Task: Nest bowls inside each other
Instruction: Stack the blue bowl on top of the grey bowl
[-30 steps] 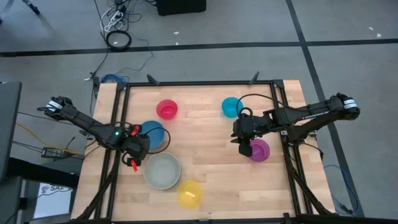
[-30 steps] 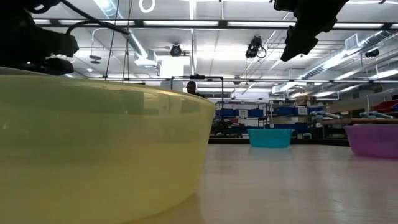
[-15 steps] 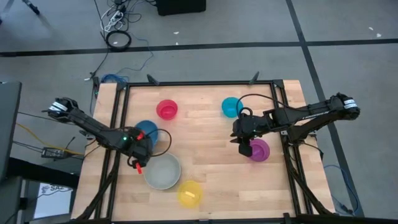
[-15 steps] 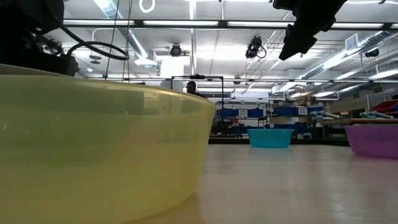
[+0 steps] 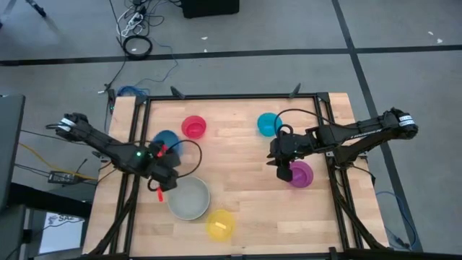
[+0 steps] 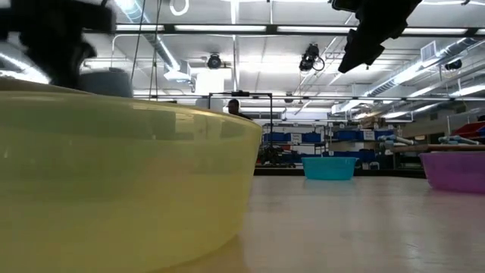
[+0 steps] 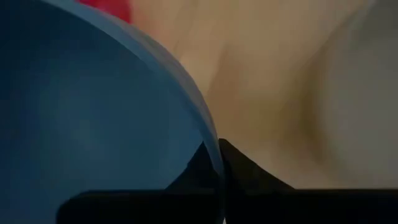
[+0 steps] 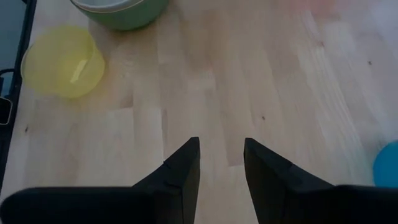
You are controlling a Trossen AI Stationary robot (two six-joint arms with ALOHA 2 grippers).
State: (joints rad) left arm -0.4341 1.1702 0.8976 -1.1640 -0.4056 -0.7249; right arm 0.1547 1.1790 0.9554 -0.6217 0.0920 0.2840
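My left gripper (image 5: 166, 153) is shut on the blue bowl (image 5: 164, 139) at the table's left; the left wrist view shows that bowl (image 7: 93, 112) large and close. Just nearer stands a grey bowl (image 5: 189, 198), which sits inside a green bowl (image 8: 124, 15). A yellow bowl (image 5: 220, 224) rests near the front edge. A pink-red bowl (image 5: 193, 127) and a cyan bowl (image 5: 268, 123) stand toward the far side. My right gripper (image 5: 283, 172) hangs open above the wood beside a purple bowl (image 5: 300, 174). My left gripper pinches the blue bowl's rim (image 7: 208, 134), with one finger (image 7: 199, 168) inside the bowl and the other (image 7: 245, 174) outside. The fingers come steeply from above. Whether the bowl's underside still touches the table cannot be seen.
Bare wood lies in the table's middle, between the two arms and under my right gripper (image 8: 221, 158). A dark frame (image 5: 231, 96) runs along the table's edges. In the low view the yellow bowl (image 6: 121, 182) fills the near left.
My left gripper has shut on the blue bowl's rim, then risen and rolled. The blue bowl has shifted toward the table's far left.
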